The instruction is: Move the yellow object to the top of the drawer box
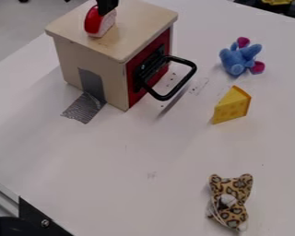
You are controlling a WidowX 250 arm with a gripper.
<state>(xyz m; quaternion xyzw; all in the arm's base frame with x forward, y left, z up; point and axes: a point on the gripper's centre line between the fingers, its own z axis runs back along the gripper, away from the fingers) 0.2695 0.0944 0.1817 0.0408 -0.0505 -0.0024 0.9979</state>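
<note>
On the bench [144,147], we see the drawer box [116,83] at the back left, a toy food piece [94,22] on its top and tape [83,108] running from its side wall onto the bench. To the right of the box's handle [193,70] lies the cheese wedge [233,107]; behind it, a plush elephant [236,60]; well in front, a plush leopard [231,196].

Your black gripper [107,6] hangs down from the top edge of the camera view, left of the middle as you look at it, with its jaw end lowest and pointing downward. What you see is a short, dark, solid piece, cut off by the frame just above the jaws, and its bottom outline slants, lower toward the view's left and higher toward its right. Your wrist and arm lie out of frame, beyond the jaws' upper side.
</note>
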